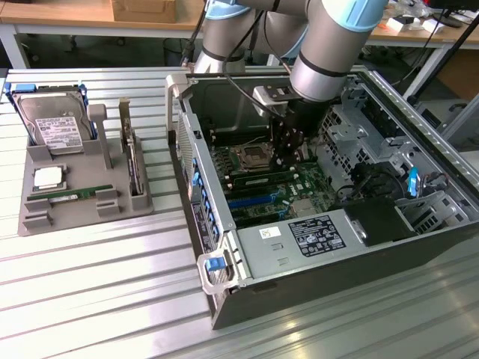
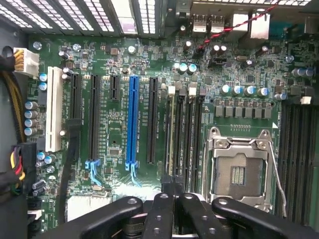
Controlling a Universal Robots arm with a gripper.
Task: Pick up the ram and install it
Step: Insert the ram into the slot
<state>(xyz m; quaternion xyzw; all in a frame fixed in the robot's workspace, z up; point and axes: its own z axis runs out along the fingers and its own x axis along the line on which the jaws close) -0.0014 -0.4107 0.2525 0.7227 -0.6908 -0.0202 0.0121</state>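
The black two-fingered gripper [image 1: 288,152] on the grey-and-blue robot arm [image 1: 329,45] hangs inside the open dark metal computer case [image 1: 224,224], low over the green motherboard [image 1: 314,187]. Its jaws are pressed together with nothing between them; in the wrist view the black fingertips [image 2: 169,186] meet just above the row of black memory slots [image 2: 185,134] beside the empty silver processor socket [image 2: 239,169].

A long, thin green ram stick [image 1: 262,179] lies seated across the board directly under the gripper, next to the socket.

On the ribbed metal counter [image 1: 90,284], well apart toward the exterior view's left, a grey moulded parts tray [image 1: 37,217] carries another green memory stick [image 1: 71,196], a square silver processor chip [image 1: 49,178], a silver hard drive [image 1: 52,123] and an upright dark expansion card [image 1: 132,161].
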